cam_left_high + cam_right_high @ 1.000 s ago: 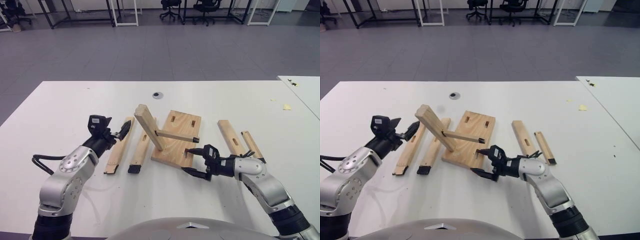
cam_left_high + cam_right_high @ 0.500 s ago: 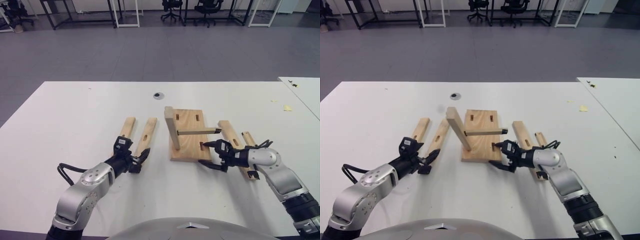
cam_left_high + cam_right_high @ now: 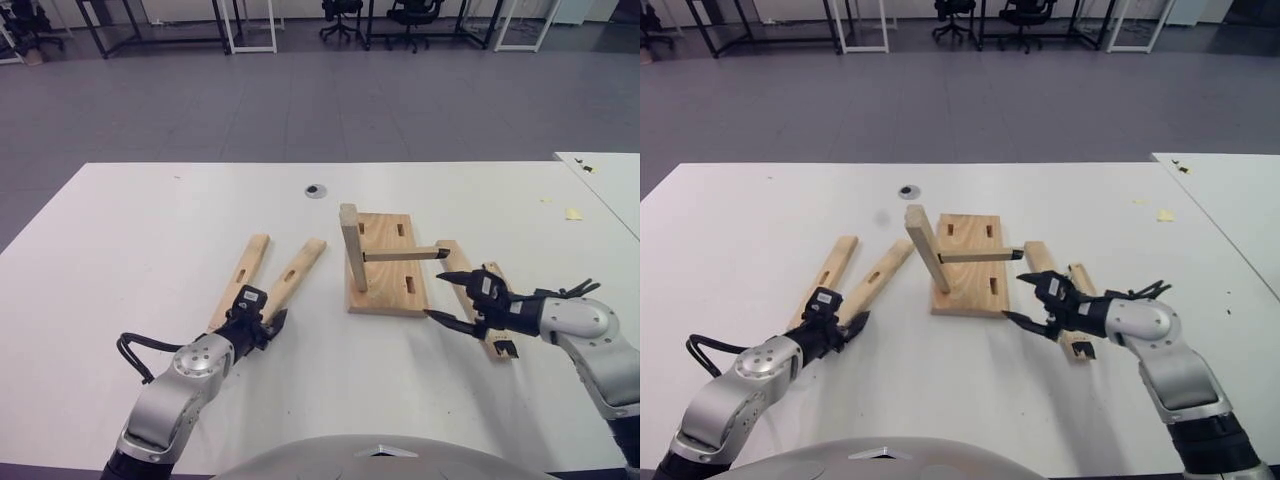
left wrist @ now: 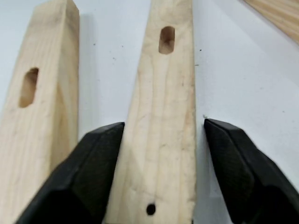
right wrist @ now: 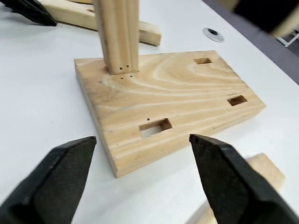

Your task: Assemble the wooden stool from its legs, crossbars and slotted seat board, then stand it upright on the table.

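Seat board of pale slotted wood (image 3: pixel 392 292) lies flat at frame centre on your white table (image 3: pixel 150 230), with one square wooden leg (image 3: pixel 352 245) upright in it and a thin crossbar (image 3: pixel 400 254) jutting right. At lower left, your left gripper (image 3: pixel 268 322) straddles the end of a loose tapered wooden leg (image 3: pixel 297 272), jaws spread. Your right gripper (image 3: pixel 436 293) gapes just right of the board.

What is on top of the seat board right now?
One leg stands at a corner of the board, a crossbar sticking sideways from it. Three slots lie open; the joint under the leg is hidden.
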Controlling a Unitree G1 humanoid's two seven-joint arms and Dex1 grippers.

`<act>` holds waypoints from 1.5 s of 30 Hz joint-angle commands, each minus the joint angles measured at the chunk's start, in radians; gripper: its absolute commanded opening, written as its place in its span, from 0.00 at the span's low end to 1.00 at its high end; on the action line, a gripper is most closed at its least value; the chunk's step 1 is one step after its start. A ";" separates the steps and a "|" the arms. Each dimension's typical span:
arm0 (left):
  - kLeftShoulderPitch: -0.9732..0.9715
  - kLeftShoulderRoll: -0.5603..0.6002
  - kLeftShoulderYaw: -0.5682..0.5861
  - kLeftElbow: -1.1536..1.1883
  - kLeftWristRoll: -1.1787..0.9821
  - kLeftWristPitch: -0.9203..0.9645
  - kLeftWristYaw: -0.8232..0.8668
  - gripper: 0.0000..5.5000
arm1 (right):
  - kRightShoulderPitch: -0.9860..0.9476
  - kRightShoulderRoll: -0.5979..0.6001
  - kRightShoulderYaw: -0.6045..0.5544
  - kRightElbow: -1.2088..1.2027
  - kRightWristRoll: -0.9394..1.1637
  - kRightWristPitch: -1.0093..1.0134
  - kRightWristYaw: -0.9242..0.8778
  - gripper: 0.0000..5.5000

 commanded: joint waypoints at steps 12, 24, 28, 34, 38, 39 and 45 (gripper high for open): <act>-0.238 -0.011 0.158 0.058 -0.037 -0.136 -0.173 0.37 | -0.537 0.144 -0.235 0.147 0.280 0.253 -0.354 0.68; -0.756 -0.048 0.158 0.129 -0.019 -0.371 -0.252 0.37 | -1.073 0.644 -0.382 0.396 0.902 0.719 -0.832 0.68; -0.764 -0.084 0.115 0.086 -0.054 -0.363 -0.278 0.37 | -1.138 0.637 -0.415 0.431 0.998 0.717 -0.884 0.68; -0.713 -0.088 0.071 0.052 -0.042 -0.371 -0.307 0.37 | -1.173 0.589 -0.425 0.421 1.063 0.697 -0.905 0.63; -0.703 -0.091 0.069 0.053 -0.036 -0.384 -0.316 0.37 | -1.173 0.545 -0.439 0.426 1.081 0.692 -0.946 0.50; -0.701 -0.091 0.069 0.051 -0.034 -0.387 -0.316 0.37 | -1.173 0.535 -0.438 0.432 1.085 0.698 -0.953 0.46; -0.695 -0.084 0.060 0.044 -0.016 -0.406 -0.326 0.37 | -1.160 0.498 -0.410 0.433 1.116 0.726 -0.963 0.25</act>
